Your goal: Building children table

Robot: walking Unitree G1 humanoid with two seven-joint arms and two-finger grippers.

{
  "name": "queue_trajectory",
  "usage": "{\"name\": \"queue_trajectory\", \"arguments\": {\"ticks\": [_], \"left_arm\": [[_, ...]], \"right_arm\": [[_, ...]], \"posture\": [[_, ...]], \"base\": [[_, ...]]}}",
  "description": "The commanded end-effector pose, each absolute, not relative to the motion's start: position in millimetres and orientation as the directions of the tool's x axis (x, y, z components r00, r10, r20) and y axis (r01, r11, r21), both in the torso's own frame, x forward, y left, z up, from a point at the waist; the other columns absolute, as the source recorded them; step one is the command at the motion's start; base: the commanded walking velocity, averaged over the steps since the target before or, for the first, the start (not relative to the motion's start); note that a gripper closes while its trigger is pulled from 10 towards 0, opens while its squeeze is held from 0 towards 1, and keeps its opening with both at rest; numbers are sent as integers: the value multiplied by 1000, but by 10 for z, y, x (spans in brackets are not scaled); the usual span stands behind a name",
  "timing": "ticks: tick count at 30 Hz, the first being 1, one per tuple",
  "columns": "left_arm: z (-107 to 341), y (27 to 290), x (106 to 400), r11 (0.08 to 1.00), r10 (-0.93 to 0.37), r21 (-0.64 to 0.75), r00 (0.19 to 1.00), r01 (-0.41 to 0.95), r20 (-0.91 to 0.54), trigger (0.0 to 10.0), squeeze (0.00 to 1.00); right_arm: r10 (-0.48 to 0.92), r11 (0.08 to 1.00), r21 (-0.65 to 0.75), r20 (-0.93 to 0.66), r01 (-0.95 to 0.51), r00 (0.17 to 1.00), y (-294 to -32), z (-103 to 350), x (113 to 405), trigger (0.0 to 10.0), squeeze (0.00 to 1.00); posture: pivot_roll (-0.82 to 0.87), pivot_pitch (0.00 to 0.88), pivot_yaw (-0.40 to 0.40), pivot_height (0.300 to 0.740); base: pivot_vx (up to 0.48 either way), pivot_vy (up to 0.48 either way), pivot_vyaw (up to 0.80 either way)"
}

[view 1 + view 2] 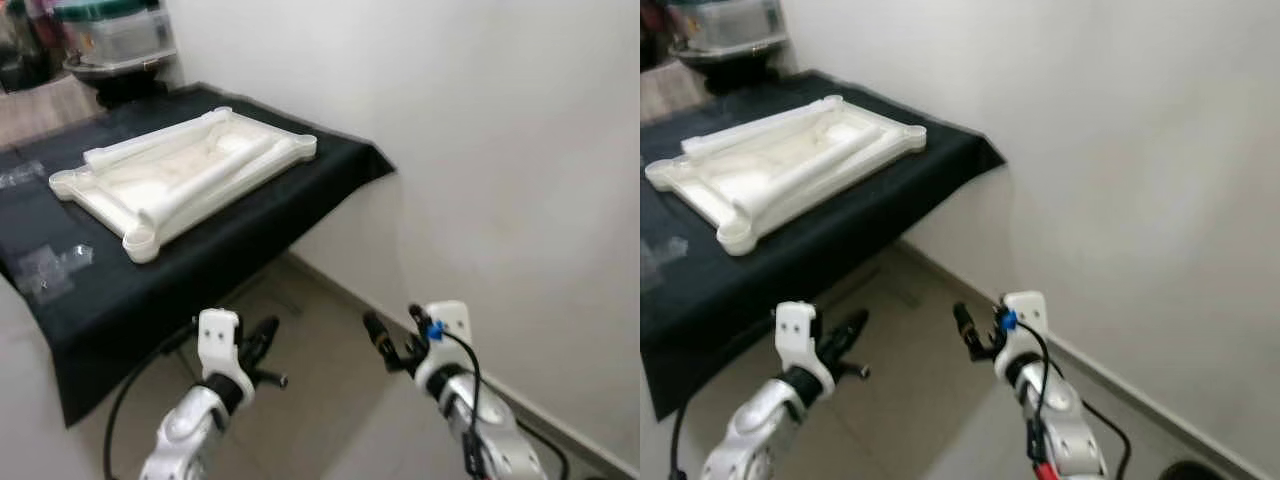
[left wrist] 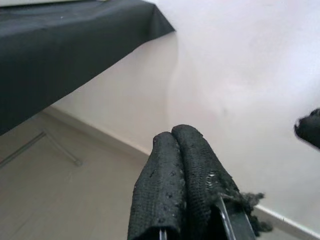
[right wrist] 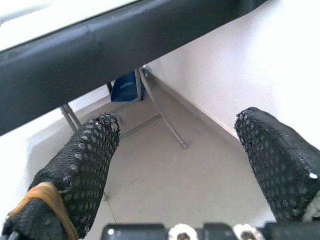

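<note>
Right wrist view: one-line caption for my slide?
Right tool open and empty above the floor, facing the black-draped table's edge.

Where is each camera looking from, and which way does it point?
Left eye: on the head, looking down at the white tabletop on the black cloth; both arms show.
Right eye: same scene, both arms again.
Left wrist: looks along the left gripper, fingers shut, toward the wall and cloth edge.
Right wrist: looks between the right gripper fingers, open, under the cloth to metal legs.
Both wrist views share the cloth edge, the wall and the floor.
</note>
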State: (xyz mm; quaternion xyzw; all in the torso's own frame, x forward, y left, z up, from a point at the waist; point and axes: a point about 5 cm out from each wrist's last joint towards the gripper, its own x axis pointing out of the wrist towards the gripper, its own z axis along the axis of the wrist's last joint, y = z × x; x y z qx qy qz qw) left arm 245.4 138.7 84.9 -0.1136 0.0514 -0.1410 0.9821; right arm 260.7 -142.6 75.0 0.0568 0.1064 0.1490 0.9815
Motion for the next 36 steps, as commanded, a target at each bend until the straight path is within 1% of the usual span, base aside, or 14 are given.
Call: {"name": "queue_trajectory", "arguments": {"ticks": [1, 14, 16, 18, 22, 36], "left_arm": [[807, 1455, 2437, 940, -271, -239, 958, 243, -94, 10000, 0], [814, 1474, 2444, 941, -264, -242, 961, 237, -84, 10000, 0], [787, 1465, 2440, 948, -269, -205, 956, 242, -115, 10000, 0], [798, 1462, 2440, 948, -269, -200, 958, 245, -103, 10000, 0], [822, 1457, 2436, 946, -274, -199, 958, 254, -80, 10000, 0], [818, 1453, 2427, 945, -280, -200, 957, 259, -81, 10000, 0]], "right_arm": [[319, 943, 164, -191, -290, 928, -1384, 741, 2607, 10000, 0], [320, 942, 168, -192, -290, 928, -1377, 738, 2615, 10000, 0], [320, 942, 168, -192, -290, 928, -1378, 737, 2614, 10000, 0], [320, 942, 168, -193, -290, 928, -1377, 737, 2614, 10000, 0], [321, 942, 169, -193, -290, 927, -1377, 737, 2612, 10000, 0], [322, 941, 174, -195, -290, 927, -1377, 729, 2606, 10000, 0]], "posture": [[-99, 0, -31, 740], [-99, 0, -32, 740], [-99, 0, -32, 740], [-100, 0, -32, 740], [-100, 0, -32, 740], [-100, 0, -29, 740]], "base": [[0, 0, 0], [0, 0, 0], [0, 0, 0], [0, 0, 0], [0, -417, 0], [0, -418, 0]]}}
